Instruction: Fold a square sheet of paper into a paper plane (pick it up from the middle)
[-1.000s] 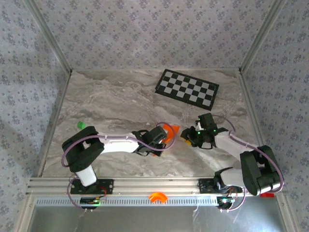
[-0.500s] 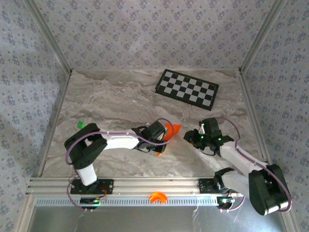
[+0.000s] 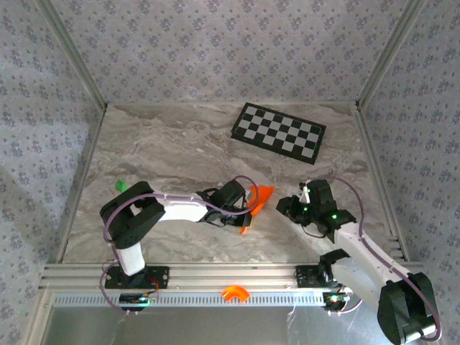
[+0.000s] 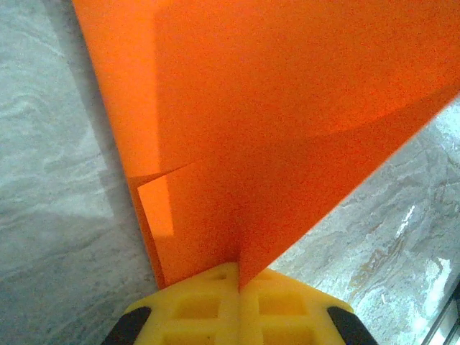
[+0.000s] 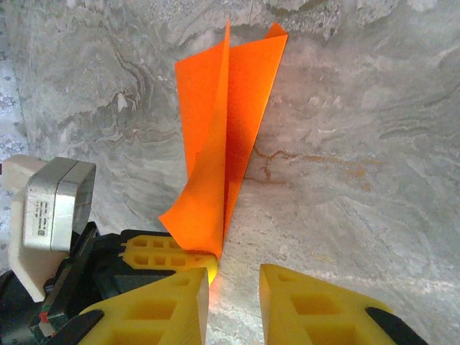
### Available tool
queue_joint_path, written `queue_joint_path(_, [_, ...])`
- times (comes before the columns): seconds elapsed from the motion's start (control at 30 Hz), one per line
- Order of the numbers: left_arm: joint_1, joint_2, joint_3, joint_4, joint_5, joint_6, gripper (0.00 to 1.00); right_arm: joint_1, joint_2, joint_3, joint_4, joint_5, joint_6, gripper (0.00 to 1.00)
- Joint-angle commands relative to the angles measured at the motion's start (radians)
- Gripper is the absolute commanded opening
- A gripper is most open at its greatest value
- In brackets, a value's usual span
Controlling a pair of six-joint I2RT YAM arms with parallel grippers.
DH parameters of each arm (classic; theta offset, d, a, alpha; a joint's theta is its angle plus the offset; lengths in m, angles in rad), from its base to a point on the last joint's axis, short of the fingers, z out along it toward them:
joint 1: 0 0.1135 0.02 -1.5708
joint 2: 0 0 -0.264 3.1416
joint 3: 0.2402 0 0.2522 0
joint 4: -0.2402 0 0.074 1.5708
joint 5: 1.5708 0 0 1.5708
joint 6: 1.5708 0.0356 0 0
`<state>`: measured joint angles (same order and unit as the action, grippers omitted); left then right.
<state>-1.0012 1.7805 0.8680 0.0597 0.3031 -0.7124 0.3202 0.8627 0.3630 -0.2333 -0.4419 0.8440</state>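
The square sheet of paper (image 3: 263,194) is bright orange and folded along a crease into a narrow, upright wedge (image 5: 219,136). My left gripper (image 4: 238,284) is shut on its creased lower edge, with the yellow fingers (image 4: 194,305) pressed together and the paper (image 4: 273,115) fanning out above them. In the top view my left gripper (image 3: 246,209) is at table centre. My right gripper (image 3: 286,208) hovers just right of the paper. Its jaws stand apart (image 5: 233,302) over bare table, touching nothing, with the paper's lower tip just ahead of its left finger (image 5: 165,309).
A black-and-white checkerboard (image 3: 279,129) lies at the back right. A tiny green piece (image 3: 120,185) sits by the left wall. A small orange arch-shaped part (image 3: 233,292) rests on the front rail. Metal frame posts and patterned walls enclose the marble table (image 3: 165,151).
My right gripper has risen slightly, and its arm has swung out to the lower right. My left gripper has shifted a little right with the paper.
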Motion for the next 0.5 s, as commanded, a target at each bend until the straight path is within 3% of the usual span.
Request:
queue_joint_path(0.0, [0.001, -0.005, -0.042, -0.002, 0.021, -0.017, 0.00, -0.005, -0.006, -0.003, -0.036, -0.027, -0.015, 0.27])
queue_joint_path(0.47, [0.001, -0.050, -0.137, 0.089, 0.030, -0.057, 0.00, -0.003, 0.060, 0.039, -0.023, -0.038, -0.019, 0.26])
